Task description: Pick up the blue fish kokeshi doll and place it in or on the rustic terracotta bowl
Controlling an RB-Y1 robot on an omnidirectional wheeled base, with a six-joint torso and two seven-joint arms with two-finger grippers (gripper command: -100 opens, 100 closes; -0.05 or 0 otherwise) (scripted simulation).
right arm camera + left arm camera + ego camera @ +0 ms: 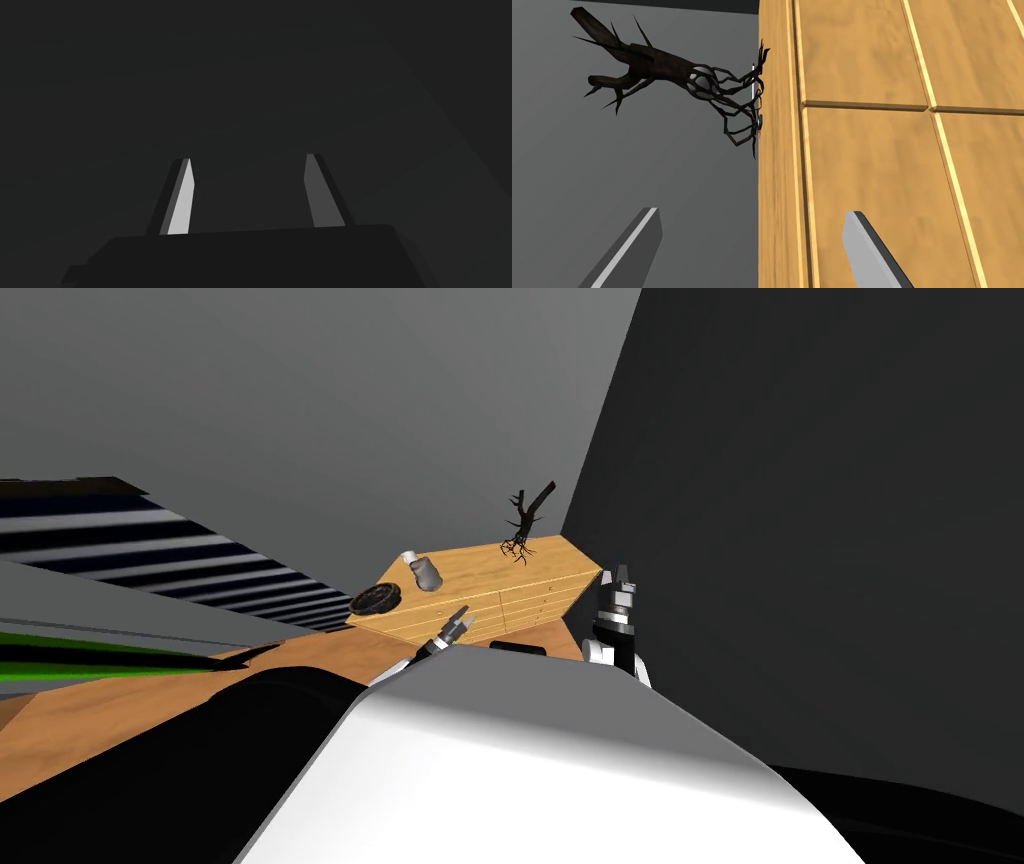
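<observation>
A small doll with a rounded grey body and a white cap-like end is seen on the top of a light wooden dresser, toward its left part. Whether it stands upright or leans cannot be told. A dark, round, shallow bowl is set at the left corner of the same top, close to the edge. The bowl is placed just beside the doll, on its left, and nothing is seen inside it.

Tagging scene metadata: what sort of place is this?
Likely a living-room corner in a house: light wooden chest of drawers against grey walls, dark twisted branch ornament on top, wooden floor.
</observation>
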